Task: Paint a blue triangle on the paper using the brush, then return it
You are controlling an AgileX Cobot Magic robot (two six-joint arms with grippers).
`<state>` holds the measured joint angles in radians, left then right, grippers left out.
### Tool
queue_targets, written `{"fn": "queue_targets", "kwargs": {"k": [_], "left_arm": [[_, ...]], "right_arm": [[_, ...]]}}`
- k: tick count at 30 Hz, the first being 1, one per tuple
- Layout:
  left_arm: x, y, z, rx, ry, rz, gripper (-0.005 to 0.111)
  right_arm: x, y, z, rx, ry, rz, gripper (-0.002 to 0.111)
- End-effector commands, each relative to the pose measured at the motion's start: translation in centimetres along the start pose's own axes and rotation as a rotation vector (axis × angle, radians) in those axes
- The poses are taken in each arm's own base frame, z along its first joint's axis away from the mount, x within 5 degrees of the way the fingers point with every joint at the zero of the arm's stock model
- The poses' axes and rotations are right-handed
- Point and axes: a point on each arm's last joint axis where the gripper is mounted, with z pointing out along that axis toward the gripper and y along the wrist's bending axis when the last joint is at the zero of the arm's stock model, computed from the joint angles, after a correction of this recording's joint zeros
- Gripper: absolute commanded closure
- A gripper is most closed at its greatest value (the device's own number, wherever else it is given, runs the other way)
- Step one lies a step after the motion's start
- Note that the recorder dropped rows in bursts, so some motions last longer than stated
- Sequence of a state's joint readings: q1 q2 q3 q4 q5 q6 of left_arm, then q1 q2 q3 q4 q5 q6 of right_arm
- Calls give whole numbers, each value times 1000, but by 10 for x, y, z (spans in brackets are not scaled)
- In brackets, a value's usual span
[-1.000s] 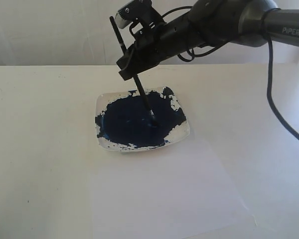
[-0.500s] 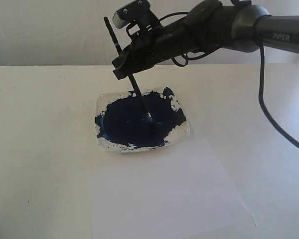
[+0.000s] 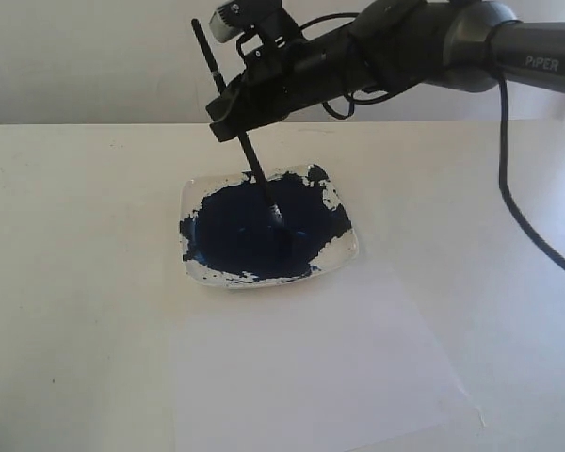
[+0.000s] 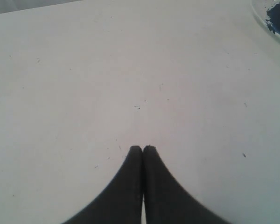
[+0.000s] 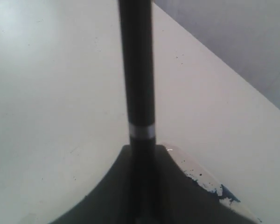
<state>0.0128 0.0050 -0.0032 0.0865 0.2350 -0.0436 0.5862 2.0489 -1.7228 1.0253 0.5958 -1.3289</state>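
Observation:
My right gripper [image 3: 234,118] is shut on the black handle of the brush [image 3: 254,162] and holds it slanted over the dish. The brush's tip [image 3: 276,215] sits in the dark navy paint. In the right wrist view the brush [image 5: 136,70] runs up from between the fingers of the right gripper [image 5: 142,150], its silvery band just past them. The white paper [image 3: 311,377] lies flat in front of the dish. No blue triangle is in view on it. My left gripper [image 4: 143,148] hovers shut over bare table with nothing in it.
The square clear dish [image 3: 350,252] of navy paint stands mid-table, its far edge under my right arm. One corner of the dish [image 4: 270,18] shows in the left wrist view. A black cable [image 3: 518,202] hangs from the right arm.
The right gripper has shifted left and slightly up with the brush. The tip has dragged leftward through the paint. The left gripper shows no change.

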Motion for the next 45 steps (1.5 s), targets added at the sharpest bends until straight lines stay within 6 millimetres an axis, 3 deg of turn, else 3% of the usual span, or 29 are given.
{"fn": "queue_targets", "kwargs": {"k": [1, 3, 6, 11, 15, 21, 26, 40, 45], "left_arm": [[1, 0, 0, -1, -1, -13, 107], [1, 0, 0, -1, -1, -13, 107], [1, 0, 0, -1, -1, -13, 107], [1, 0, 0, -1, -1, -13, 107], [1, 0, 0, -1, -1, -13, 107], [1, -1, 0, 9, -2, -9, 107], [1, -1, 0, 9, -2, -9, 107], [0, -1, 0, 20, -13, 19, 107], [-11, 0, -1, 4, -132, 93, 107]], "right_arm": [[-30, 9, -31, -7, -52, -59, 108], [-38, 13, -45, -35, -62, -67, 108], [-39, 1, -59, -25, -86, 12, 108], [-34, -10, -67, -90, -233, 140, 108], [-19, -19, -80, -199, -423, 220, 108], [4, -28, -89, -236, -445, 270, 108], [12, -28, -96, -298, -476, 275, 108], [9, -36, -117, -302, -503, 301, 108], [-4, -38, -141, -240, -530, 273, 108]]}}
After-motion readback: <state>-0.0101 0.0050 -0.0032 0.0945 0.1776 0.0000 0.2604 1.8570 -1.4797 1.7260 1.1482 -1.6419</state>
